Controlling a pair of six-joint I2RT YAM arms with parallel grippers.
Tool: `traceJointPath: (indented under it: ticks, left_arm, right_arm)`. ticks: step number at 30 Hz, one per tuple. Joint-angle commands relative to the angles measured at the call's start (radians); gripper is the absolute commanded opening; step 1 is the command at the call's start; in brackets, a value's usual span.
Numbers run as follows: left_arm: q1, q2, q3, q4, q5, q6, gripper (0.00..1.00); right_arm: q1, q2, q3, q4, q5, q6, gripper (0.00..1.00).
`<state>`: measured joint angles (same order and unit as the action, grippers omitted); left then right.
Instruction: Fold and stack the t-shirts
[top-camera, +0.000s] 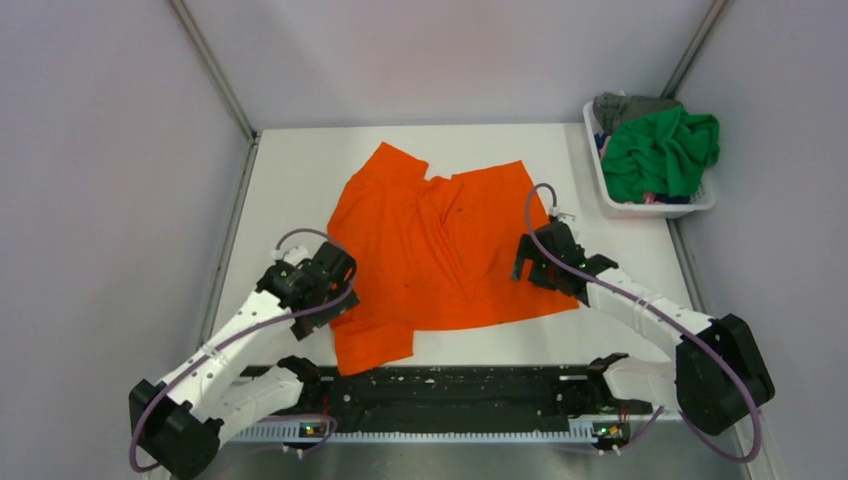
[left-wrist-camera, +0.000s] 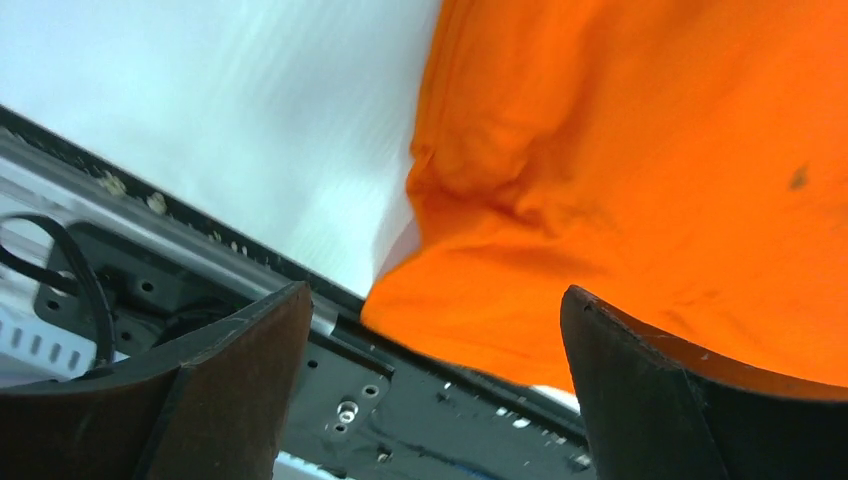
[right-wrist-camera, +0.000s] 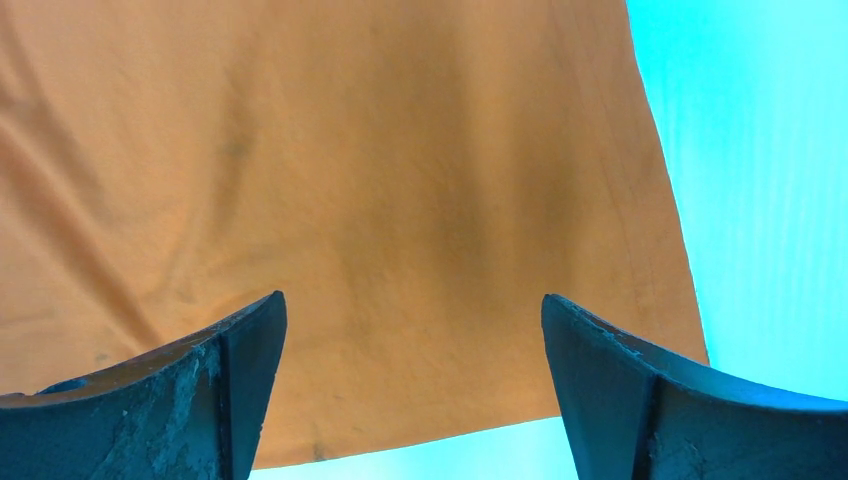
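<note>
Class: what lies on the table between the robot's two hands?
A bright orange cloth t-shirt lies between left hand and right hand; the top view shows it.

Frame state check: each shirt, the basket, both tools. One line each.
Bright orange cloth t-shirt: spread on the white table, creased, not neatly folded, not gripped.
Bright green cloth t-shirt: crumpled, heaped in the basket.
Grey cloth shirt: crumpled, at the basket's far end.
White slatted plastic basket: upright, far right of the table, loaded.
Left tool: open, empty, at the orange shirt's near left edge.
Right tool: open, empty, over its right edge.
</note>
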<state>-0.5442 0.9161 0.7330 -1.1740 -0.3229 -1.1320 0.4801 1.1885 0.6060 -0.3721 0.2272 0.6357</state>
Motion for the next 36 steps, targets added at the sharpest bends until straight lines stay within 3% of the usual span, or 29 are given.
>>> traceJointPath:
  ticks: [1, 3, 6, 9, 12, 16, 19, 22, 29, 36]
  left_arm:
    - [0.002, 0.068, 0.175, 0.003, -0.209, 0.041, 0.99]
    - [0.016, 0.116, 0.196, 0.150, -0.190, 0.131, 0.99]
    - [0.092, 0.225, 0.203, 0.500, -0.003, 0.317, 0.99]
    - [0.194, 0.413, 0.257, 0.706, 0.173, 0.415, 0.99]
    - [0.284, 0.642, 0.439, 0.729, 0.280, 0.453, 0.99]
    - [0.332, 0.924, 0.702, 0.696, 0.167, 0.534, 0.99]
    - [0.353, 1.110, 0.904, 0.632, 0.244, 0.581, 0.98]
    - [0.366, 1.231, 1.010, 0.652, 0.289, 0.603, 0.97]
    - [0.418, 1.439, 1.190, 0.617, 0.375, 0.569, 0.97]
    - [0.488, 1.619, 1.406, 0.583, 0.590, 0.539, 0.99]
  right_arm:
    - [-0.009, -0.019, 0.092, 0.013, 0.033, -0.050, 0.97]
    - [-0.010, 0.010, 0.122, 0.043, 0.036, -0.065, 0.98]
    - [-0.010, 0.103, 0.199, 0.121, 0.019, -0.105, 0.99]
    - [-0.020, 0.260, 0.319, 0.177, 0.016, -0.153, 0.99]
    - [-0.056, 0.428, 0.473, 0.215, 0.006, -0.179, 0.99]
    - [-0.115, 0.655, 0.669, 0.226, -0.080, -0.178, 0.99]
    - [-0.139, 0.776, 0.784, 0.226, -0.113, -0.188, 0.98]
    - [-0.158, 0.859, 0.862, 0.228, -0.120, -0.200, 0.98]
    - [-0.228, 0.941, 0.874, 0.196, -0.142, -0.149, 0.96]
    - [-0.335, 0.959, 0.833, 0.177, -0.187, -0.059, 0.96]
